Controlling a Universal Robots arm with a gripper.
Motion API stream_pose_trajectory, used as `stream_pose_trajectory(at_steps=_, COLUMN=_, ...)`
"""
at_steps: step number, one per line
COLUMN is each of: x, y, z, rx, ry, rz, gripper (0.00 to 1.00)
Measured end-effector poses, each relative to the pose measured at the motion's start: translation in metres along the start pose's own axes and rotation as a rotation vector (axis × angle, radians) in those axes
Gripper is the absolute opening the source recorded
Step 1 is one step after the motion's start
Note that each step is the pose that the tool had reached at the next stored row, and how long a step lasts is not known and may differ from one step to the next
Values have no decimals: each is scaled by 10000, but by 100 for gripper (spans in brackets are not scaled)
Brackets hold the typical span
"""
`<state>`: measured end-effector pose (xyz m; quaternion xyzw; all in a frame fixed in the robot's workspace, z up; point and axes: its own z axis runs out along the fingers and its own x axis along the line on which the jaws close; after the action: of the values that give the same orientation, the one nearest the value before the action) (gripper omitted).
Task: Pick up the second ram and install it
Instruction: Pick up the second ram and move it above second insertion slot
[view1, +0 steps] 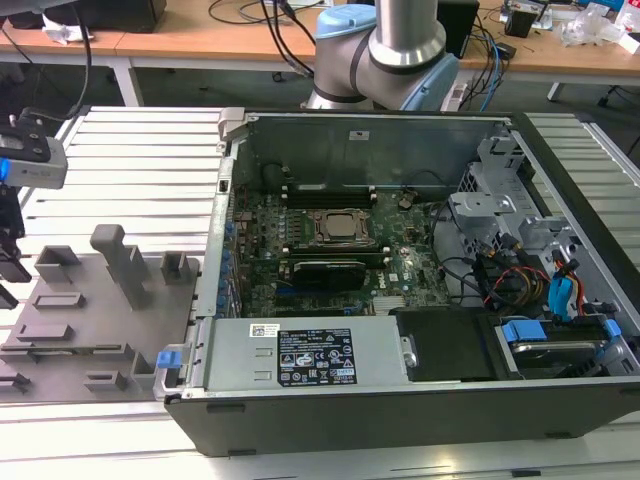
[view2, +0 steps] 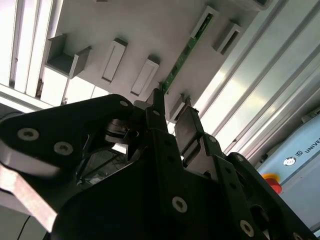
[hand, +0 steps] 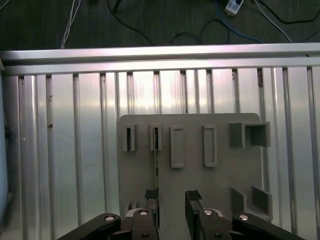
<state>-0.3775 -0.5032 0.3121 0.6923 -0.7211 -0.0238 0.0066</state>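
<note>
A ribbed aluminium table (hand: 65, 150) carries the work, with a dark floor and loose cables beyond its far edge in the first wrist view. The second ram (hand: 156, 160) stands on its long edge in a slot of the grey tray (hand: 200, 190), one end tucked in a small raised holder. In the first wrist view it reads as a thin green line; the second wrist view shows it (view2: 186, 50) from the side, green with tiny parts along its face. The gripper (hand: 172, 196) hangs over the near end of the stick with its fingers (hand: 151, 195) spread and pinching nothing. The stick lines up with the inner edge of one finger, and whether they touch cannot be told. The second wrist view shows the same gap between the black fingertips (view2: 159, 102). In the exterior view the tray (view1: 100, 330) sits at the exterior view's left, beside an open computer case (view1: 232, 130) holding the green motherboard (view1: 400, 275) and its processor socket (view1: 343, 226), with the arm's base (view1: 390, 50) behind the case.
</note>
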Motion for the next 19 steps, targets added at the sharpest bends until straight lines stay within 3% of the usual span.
stream_pose_trajectory(at_steps=19, x=5, y=-9, z=200, rx=0, ry=0, rz=0, gripper=36)
